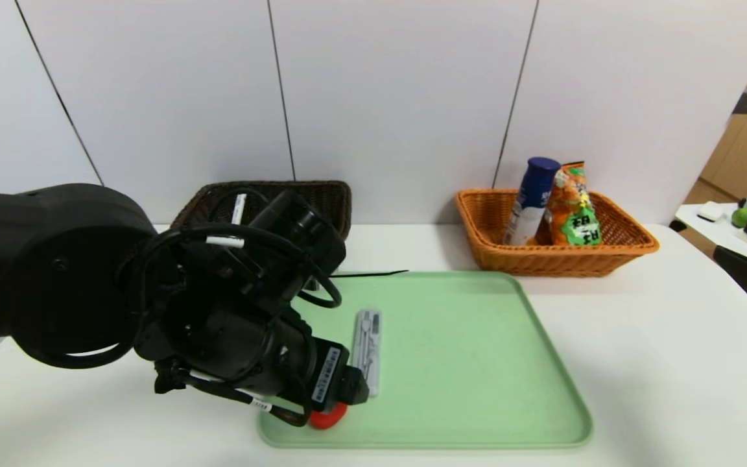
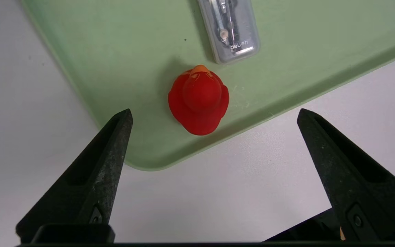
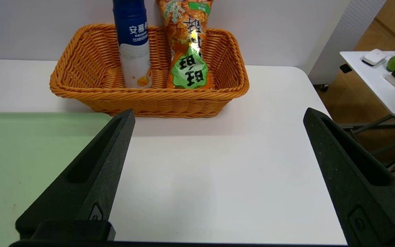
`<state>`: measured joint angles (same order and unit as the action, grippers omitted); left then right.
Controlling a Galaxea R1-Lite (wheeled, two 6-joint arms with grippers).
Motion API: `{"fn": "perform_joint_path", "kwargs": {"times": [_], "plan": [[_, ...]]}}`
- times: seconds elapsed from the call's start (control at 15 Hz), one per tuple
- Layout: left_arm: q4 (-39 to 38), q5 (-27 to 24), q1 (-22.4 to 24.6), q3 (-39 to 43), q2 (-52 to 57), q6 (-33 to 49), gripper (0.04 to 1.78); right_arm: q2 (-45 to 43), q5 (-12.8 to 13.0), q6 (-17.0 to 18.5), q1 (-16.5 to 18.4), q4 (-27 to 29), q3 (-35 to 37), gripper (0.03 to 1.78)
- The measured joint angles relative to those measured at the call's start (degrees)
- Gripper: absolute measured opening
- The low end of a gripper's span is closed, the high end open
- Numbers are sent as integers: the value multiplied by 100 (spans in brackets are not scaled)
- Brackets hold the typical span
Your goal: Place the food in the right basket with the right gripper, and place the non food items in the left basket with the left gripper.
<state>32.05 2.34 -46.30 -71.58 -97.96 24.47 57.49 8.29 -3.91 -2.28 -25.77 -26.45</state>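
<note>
while left gripper [image 2: 214,115] hovers spread wide above red duck [image 2: 199,100] on green tray [image 2: 115,51] | grey case [image 2: 230,31] beside duck | right gripper [image 3: 218,115] wide, empty, over table

Left pincer [image 2: 214,115] (agape) low; right pincer [image 3: 218,115] agape.

illumination is bright, even and overhead. the red rubber duck [image 2: 199,99] casts a soft shadow on the green tray [image 2: 115,61]. glare marks the snack bag [image 3: 188,44]. near gripper fingers [image 2: 91,178] appear sharp; wall panel lines bow slightly at the head view's edges.
</note>
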Motion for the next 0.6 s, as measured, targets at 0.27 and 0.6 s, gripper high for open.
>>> {"fn": "perform_joint_path", "kwargs": {"times": [0.27,0.6], "plan": [[-295,55,0,356,-182,-7,169,-7,0,0,2,2,-6,169],[-796,363,-2,780,-374,0,169,-9,0,-2,2,-2,-2,169]]}}
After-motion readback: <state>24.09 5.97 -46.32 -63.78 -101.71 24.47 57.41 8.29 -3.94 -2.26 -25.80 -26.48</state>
